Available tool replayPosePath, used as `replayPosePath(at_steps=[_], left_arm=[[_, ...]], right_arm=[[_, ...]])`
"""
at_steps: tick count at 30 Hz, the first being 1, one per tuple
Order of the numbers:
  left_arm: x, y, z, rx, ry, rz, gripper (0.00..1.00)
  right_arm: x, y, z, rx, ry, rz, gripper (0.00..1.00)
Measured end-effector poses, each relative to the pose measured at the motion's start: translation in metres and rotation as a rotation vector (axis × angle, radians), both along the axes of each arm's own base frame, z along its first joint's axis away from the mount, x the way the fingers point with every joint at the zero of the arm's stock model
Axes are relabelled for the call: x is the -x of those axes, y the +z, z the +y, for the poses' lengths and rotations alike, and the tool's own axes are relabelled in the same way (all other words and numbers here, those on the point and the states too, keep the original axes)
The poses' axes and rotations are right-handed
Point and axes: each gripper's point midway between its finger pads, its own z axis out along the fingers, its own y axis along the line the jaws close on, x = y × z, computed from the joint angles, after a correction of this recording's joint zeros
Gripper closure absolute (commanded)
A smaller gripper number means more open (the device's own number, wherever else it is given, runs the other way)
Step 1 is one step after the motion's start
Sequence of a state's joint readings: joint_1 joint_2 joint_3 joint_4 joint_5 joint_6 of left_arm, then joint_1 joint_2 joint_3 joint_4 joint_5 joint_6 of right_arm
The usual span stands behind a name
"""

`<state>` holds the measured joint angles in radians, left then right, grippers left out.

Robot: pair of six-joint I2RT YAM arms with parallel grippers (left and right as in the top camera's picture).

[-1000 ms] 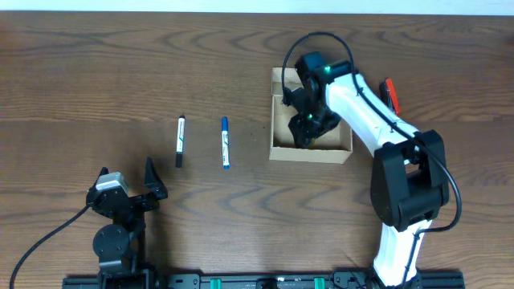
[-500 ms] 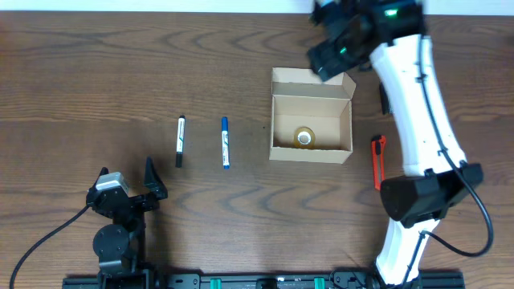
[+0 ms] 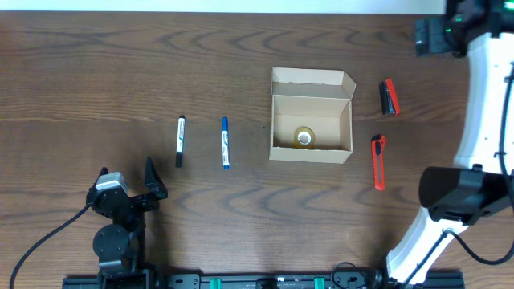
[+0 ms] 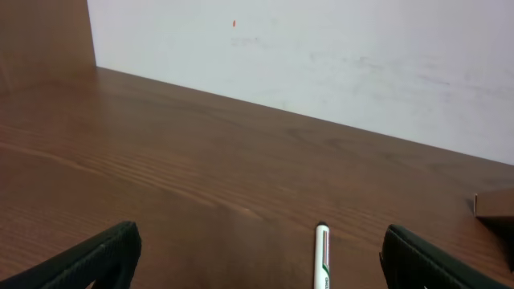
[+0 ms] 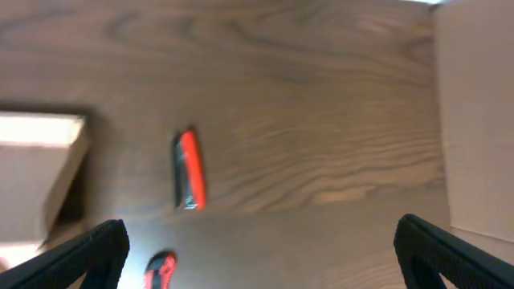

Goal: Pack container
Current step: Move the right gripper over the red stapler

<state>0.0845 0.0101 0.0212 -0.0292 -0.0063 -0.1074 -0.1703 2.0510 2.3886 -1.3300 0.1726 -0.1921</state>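
Small rectangular light-tan cardboard box [image 3: 312, 155], plain, unmarked. Upright on brown wood-grain worktop [image 3: 96, 72], right of centre, long side across the overhead view. Hinged flap lid [image 3: 312, 80] open, folded back along far edge. Inside, small pale ring-shaped roll [image 3: 303, 137] on box floor, near middle.

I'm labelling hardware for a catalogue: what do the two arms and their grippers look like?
The right arm has white shells, black joints, a green light and black cables. The left arm is black with a grey block and a black cable. The left gripper and right gripper have black fingers.
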Motion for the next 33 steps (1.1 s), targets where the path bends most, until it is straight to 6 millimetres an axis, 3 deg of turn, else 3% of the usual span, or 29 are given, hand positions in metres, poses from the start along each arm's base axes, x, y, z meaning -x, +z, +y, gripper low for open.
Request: replayPosePath(at_steps=[4,7,10,16,19,33], left_arm=[[0.000,0.000,0.000,0.000,0.000,0.000,0.05],[0.000,0.000,0.000,0.000,0.000,0.000,0.05],[0.000,0.000,0.000,0.000,0.000,0.000,0.05],[0.000,0.000,0.000,0.000,0.000,0.000,0.05],[0.000,0.000,0.000,0.000,0.000,0.000,0.05],[0.000,0.000,0.000,0.000,0.000,0.000,0.05]], right_arm=[[-0.011,-0.001,-0.012,-0.030,-0.010,-0.044,0.01],[-0.020,-0.021,-0.010,-0.054,0.002,-0.014,0.01],[-0.031,-0.059,-0.009,-0.083,0.008,0.057,0.01],[-0.042,-0.156,-0.004,-0.162,0.020,0.242,0.01],[-0.040,-0.187,-0.002,-0.188,0.020,0.310,0.01],[-0.039,-0.229,0.025,-0.214,0.117,0.405,0.01]])
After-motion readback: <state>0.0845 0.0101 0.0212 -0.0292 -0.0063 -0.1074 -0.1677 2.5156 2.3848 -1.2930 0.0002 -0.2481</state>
